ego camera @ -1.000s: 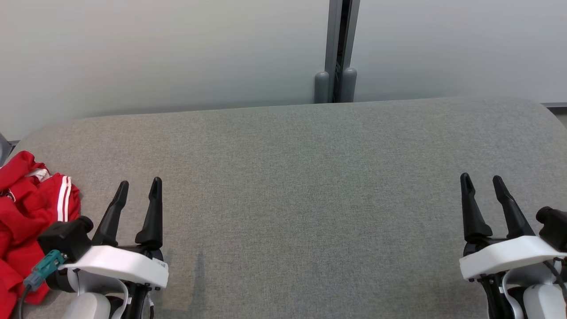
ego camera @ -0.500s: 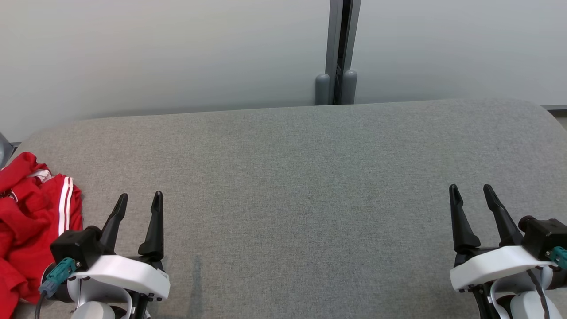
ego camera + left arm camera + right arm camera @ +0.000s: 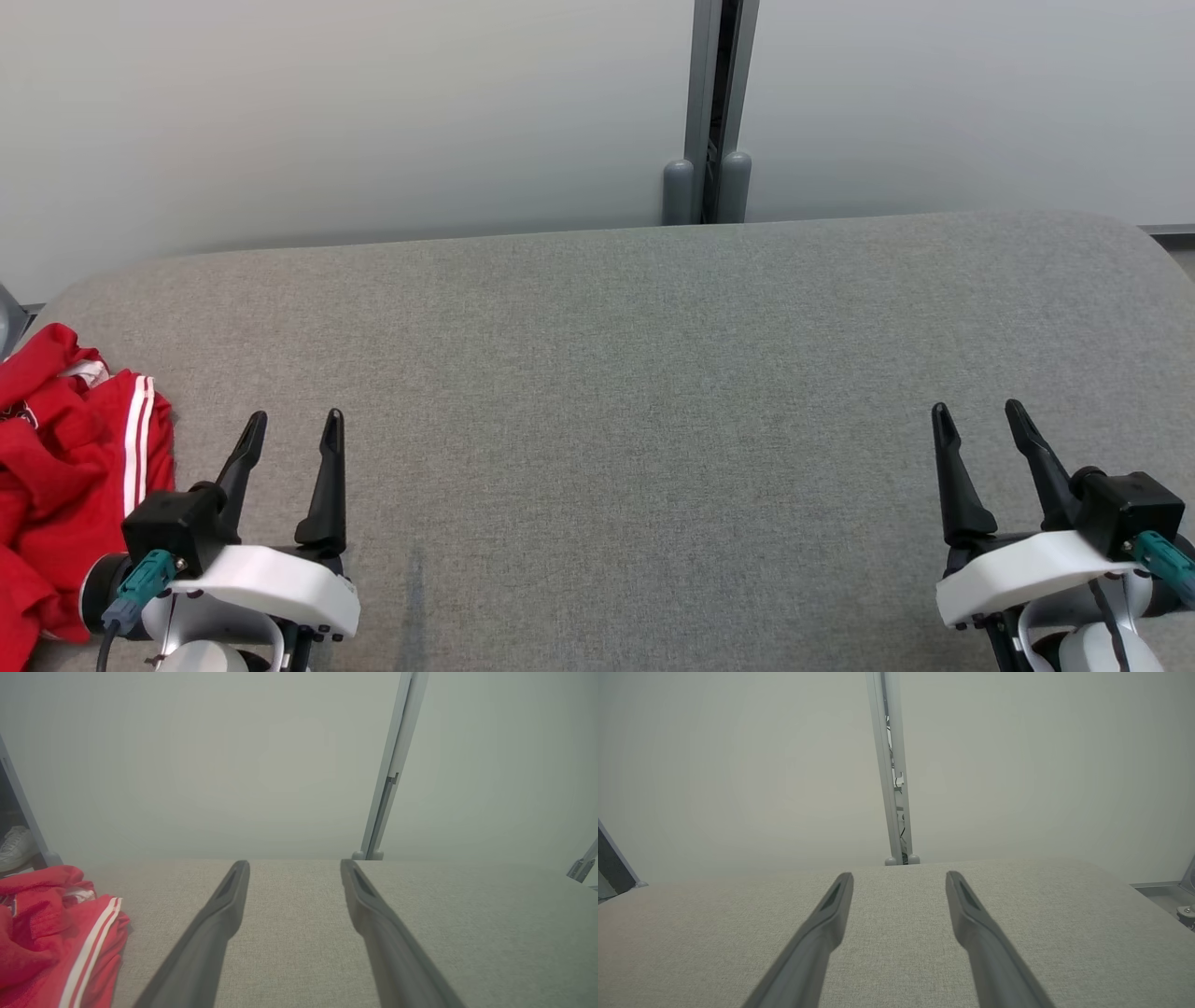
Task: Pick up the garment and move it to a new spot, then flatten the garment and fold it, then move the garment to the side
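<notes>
On grey fabric surface (image 3: 635, 373), far left edge: garment (image 3: 65, 467). Red, w/ twin white stripes (image 3: 135, 439), crumpled in a heap, not folded. Part runs off head view's left edge. Lies loose on the surface, in neither gripper.

Lower left, head view: left gripper (image 3: 295, 417). Two long dark fingers pointing up-frame, jaws released, clear gap btwn them, empty. Sits just beside garment, on its right; contact w/ cloth can't be told. White wrist housing (image 3: 271, 574) below, black camera block (image 3: 173, 523) w/ teal connector (image 3: 140, 579) on its garment side. Left wrist view: garment lies left of the fingers, bare fabric btwn the tips.

Lower right, head view: right gripper (image 3: 977, 409). Same build, jaws released, empty. Well apart from garment, w/ the bare stretch of surface btwn them. Right wrist view: fingers over plain grey fabric.

Bkgd: pale wall panels (image 3: 327, 112), meeting at grey upright post (image 3: 714, 103) behind surface's far edge, approx. mid-frame.

Left wrist view, far left, past a panel edge: white shoe (image 3: 16, 847), partly cut off.
</notes>
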Robot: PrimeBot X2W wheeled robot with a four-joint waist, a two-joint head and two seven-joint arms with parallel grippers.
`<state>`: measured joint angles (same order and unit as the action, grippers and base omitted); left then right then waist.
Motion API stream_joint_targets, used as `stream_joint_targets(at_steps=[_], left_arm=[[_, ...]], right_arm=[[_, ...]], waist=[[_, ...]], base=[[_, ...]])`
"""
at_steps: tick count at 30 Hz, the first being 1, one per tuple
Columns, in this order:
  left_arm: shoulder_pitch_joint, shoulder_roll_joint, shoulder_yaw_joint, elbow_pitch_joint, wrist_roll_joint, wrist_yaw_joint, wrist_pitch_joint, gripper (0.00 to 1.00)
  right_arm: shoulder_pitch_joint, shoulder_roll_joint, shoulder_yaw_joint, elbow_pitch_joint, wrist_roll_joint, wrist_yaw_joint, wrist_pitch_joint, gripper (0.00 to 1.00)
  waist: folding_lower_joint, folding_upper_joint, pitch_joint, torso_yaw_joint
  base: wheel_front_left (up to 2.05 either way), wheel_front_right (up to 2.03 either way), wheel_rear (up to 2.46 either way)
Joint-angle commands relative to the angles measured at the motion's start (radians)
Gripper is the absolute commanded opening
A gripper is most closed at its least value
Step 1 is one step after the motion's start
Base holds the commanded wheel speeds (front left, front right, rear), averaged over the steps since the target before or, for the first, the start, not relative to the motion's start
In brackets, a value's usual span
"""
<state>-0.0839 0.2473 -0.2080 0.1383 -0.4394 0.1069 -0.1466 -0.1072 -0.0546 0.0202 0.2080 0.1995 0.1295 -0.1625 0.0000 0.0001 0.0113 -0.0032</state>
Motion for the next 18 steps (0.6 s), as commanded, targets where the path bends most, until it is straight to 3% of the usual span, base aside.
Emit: stream_joint_targets(at_steps=[1,18], left_arm=[[0.005,0.012,0.0,-0.005,0.017,0.009,-0.007,1.0],[0.016,0.022,-0.011,-0.006,0.062,0.021,0.019,1.0]], right_arm=[[0.008,-0.002,0.003,-0.001,-0.011,0.002,-0.01,1.0],[0.009,0.001,0.002,0.013,-0.044,0.002,-0.045,1.0]], waist=[[0.0,-0.0001,-0.001,0.0],[0.0,-0.0001,-0.003,0.004]], base=[[0.0,0.0,0.0],[0.0,0.0,0.0]])
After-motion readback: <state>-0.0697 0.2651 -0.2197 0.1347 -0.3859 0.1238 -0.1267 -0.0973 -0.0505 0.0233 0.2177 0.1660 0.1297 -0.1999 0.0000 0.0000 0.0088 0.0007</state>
